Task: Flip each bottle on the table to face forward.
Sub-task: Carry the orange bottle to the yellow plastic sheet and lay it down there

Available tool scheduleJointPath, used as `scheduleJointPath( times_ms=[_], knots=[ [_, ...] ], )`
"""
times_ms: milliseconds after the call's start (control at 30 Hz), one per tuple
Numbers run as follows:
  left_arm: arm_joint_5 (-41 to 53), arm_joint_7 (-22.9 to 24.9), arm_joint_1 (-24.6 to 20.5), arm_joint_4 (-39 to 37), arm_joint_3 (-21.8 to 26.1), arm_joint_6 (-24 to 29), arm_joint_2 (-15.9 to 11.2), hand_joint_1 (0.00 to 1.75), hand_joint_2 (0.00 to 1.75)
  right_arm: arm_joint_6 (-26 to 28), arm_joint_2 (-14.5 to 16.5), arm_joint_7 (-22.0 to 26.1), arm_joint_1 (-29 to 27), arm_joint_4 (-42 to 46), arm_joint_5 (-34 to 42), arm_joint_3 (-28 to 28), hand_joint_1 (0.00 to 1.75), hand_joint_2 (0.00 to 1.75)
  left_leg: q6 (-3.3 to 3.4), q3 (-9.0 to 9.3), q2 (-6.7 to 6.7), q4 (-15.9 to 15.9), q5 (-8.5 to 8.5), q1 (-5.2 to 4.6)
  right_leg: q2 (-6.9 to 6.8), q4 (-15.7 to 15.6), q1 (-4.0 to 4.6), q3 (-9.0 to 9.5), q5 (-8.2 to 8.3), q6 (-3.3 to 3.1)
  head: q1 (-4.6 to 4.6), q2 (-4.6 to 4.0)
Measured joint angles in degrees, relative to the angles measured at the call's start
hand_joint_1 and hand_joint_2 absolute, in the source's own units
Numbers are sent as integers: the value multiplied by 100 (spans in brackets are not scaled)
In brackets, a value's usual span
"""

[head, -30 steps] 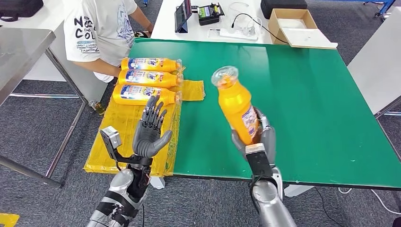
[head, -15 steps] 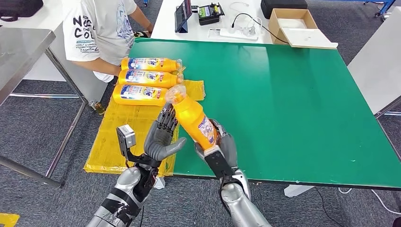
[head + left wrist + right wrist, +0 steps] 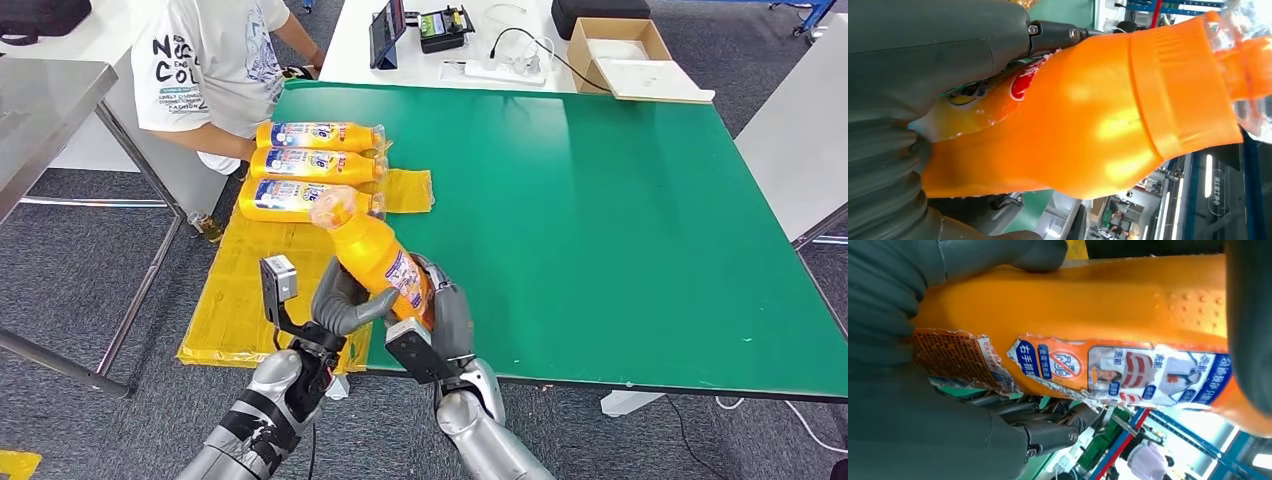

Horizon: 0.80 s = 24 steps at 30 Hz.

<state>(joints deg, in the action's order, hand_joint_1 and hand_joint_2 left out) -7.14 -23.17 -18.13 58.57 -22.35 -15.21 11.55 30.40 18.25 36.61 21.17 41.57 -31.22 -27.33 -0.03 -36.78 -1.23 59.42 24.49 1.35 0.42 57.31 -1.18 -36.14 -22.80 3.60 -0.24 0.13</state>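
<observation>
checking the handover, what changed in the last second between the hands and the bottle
The right hand carried the orange bottle from over the green table leftward toward the left hand, tilting its cap toward the three bottles lying on the yellow sheet. The left hand, open a second ago, closed in and now touches the bottle alongside the right. The three lying bottles and the person stayed put.

Lab: green worktable (image 3: 620,200), electronics bench (image 3: 440,50).

You have a green table (image 3: 620,220) before you — a yellow sheet (image 3: 275,270) drapes its left edge, and three orange bottles (image 3: 315,165) lie on that sheet side by side, labels up.
</observation>
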Motion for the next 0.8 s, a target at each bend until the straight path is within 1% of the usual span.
scheduleJointPath(
  times_ms=[300,600,633,667,733,767,800],
  knots=[
    [-79,9,-8,-87,-1,-33,-10,0,175,6,22,-6,31,-135,-8,-110,175,175,0,0,1,0,0,0,0,0,0,0,0,0,0,0],
    [-706,7,50,-178,77,-236,-12,0,175,-374,24,-27,174,-446,7,-329,175,175,0,0,2,0,0,0,1,0,0,-1,0,0,0,0],
    [-761,4,64,-181,93,-254,-12,3,175,-414,24,-31,187,-483,12,-347,175,175,0,0,2,0,0,0,1,0,0,-1,0,0,0,0],
    [-808,1,77,-185,114,-274,-12,31,175,-443,24,-39,203,-525,13,-369,175,175,0,0,2,0,0,0,1,0,0,-2,0,0,0,0],
    [-885,-7,95,-204,156,-303,-12,119,175,-491,23,-63,240,-621,19,-422,175,175,0,0,2,0,0,0,2,0,0,-2,0,0,0,0],
    [-907,-11,101,-215,174,-310,-12,159,175,-507,22,-74,252,-666,22,-447,175,175,0,0,2,0,0,0,2,0,0,-3,0,0,0,0],
    [-921,-16,104,-223,185,-313,-12,175,175,-517,22,-84,260,-702,30,-466,175,175,0,0,2,0,0,0,2,0,0,-3,0,0,0,0]
  ],
)
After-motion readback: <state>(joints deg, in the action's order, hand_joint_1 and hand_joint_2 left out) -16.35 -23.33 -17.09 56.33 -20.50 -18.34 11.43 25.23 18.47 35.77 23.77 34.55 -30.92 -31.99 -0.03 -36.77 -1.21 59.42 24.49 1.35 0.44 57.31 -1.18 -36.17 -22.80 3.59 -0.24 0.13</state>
